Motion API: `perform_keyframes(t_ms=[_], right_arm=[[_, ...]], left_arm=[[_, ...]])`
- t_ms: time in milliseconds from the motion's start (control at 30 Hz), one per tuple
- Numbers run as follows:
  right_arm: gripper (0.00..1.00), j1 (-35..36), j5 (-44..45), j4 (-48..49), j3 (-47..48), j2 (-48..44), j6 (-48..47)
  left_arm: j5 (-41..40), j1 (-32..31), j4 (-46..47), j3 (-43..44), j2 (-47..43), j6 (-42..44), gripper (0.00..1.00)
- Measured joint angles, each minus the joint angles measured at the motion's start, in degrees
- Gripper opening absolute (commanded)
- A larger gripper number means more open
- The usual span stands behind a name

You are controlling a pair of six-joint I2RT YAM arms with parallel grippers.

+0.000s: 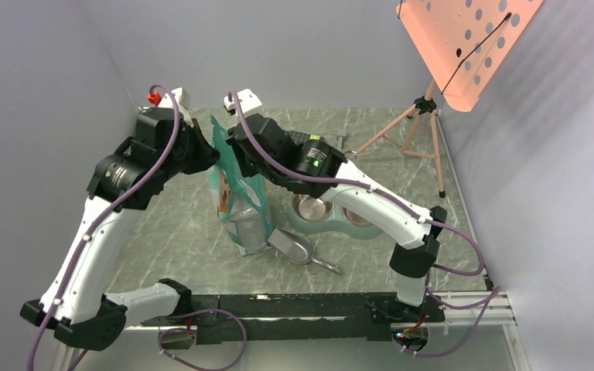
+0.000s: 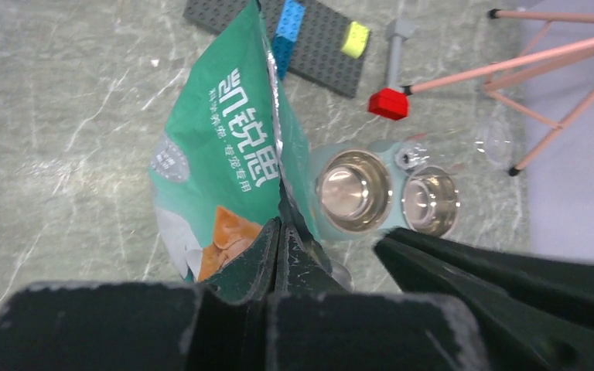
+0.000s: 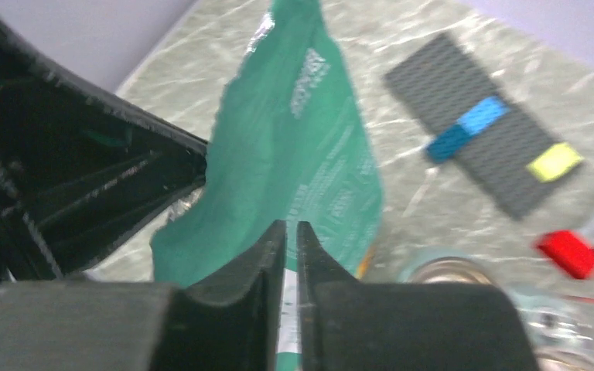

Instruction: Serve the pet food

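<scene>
The teal-and-white pouch (image 1: 238,185) stands upright on the table between my two grippers. My left gripper (image 1: 210,154) is shut on the pouch's top edge; the left wrist view shows the pouch (image 2: 224,147) pinched in the jaws of that gripper (image 2: 280,232). My right gripper (image 1: 240,151) is slightly open beside the opposite top edge; the right wrist view shows the pouch (image 3: 302,147) beyond this gripper's empty fingertips. The kibble is hidden inside the pouch. The grey-green twin bowl dish (image 1: 356,229) lies just right of the pouch, both steel bowls empty (image 2: 353,192). The metal scoop (image 1: 294,247) lies in front.
A grey baseplate (image 2: 309,35) with blue and yellow bricks lies behind the pouch, with a red brick (image 2: 388,103) beside it. A pink tripod (image 1: 425,124) carrying a perforated pink board (image 1: 464,46) stands at the back right. Grey walls close in the table.
</scene>
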Motion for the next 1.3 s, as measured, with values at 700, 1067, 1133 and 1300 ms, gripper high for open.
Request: perform_keyframes(t_ms=[700,1067,1133,1300], right_arm=[[0.35,-5.97,-21.20,-1.33,4.24,-1.42,13.42],[0.30,-5.97,-16.06,-4.72,9.49,2.82,17.20],[0.18,-5.97,-15.08,-5.16,10.14,4.11,17.20],[0.00,-6.08,-12.39,-9.22,14.29,7.52,17.66]], left_arm=[[8.28,0.39,14.71,-9.90,-5.53,-3.85,0.00],[8.87,0.42,15.15,-9.84,-4.66,-8.63,0.00],[8.66,0.48,14.78,-9.84,-4.61,-8.90,0.00],[8.28,0.66,12.79,-8.41,-2.99,-9.22,0.00]])
